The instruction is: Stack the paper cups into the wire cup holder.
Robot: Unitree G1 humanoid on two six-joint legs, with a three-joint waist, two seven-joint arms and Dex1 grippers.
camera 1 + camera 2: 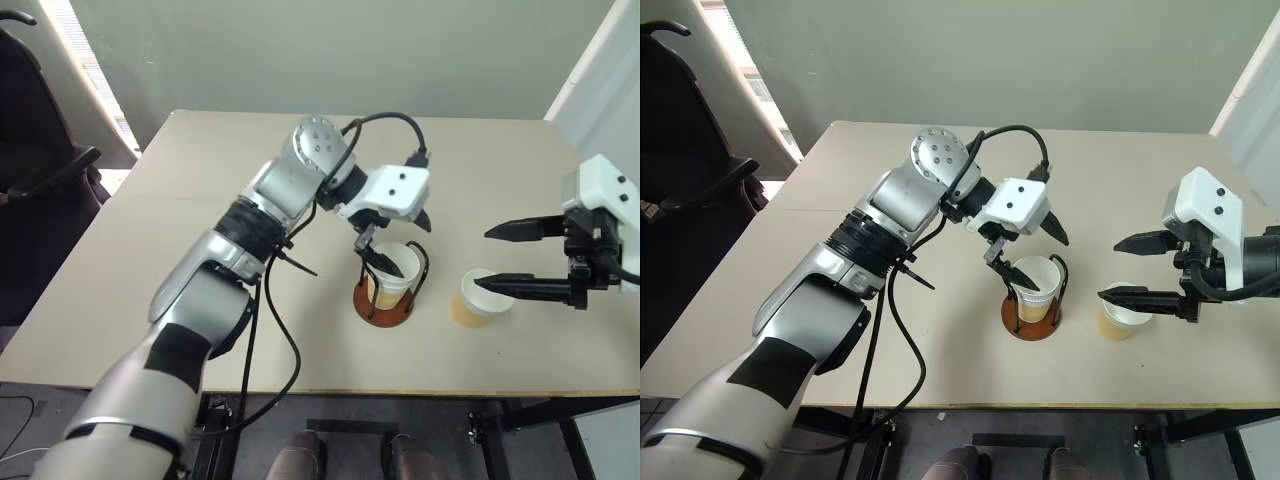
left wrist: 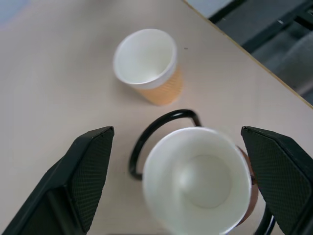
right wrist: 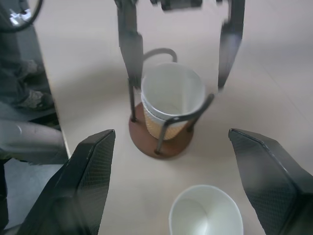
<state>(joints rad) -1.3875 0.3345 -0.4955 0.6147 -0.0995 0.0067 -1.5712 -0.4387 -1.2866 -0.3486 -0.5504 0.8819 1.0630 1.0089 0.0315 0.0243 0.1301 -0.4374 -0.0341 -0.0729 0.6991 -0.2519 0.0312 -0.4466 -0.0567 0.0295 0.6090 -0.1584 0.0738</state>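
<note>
The wire cup holder (image 1: 385,312) stands on its reddish-brown base near the table's front middle. Paper cups (image 3: 171,90) sit nested in it; two rims show, one inside the other. My left gripper (image 1: 412,250) hangs just above them, open, its fingers (image 2: 93,171) wide on either side of the top cup (image 2: 195,186) and clear of it. A loose paper cup (image 1: 478,300) stands upright on the table right of the holder. My right gripper (image 1: 1110,268) is open beside and above this cup (image 3: 205,215), holding nothing.
The beige table (image 1: 200,200) has its front edge close in front of the holder and loose cup. A black chair (image 1: 40,180) stands off the table's left side. A black cable (image 1: 275,330) loops down from my left arm.
</note>
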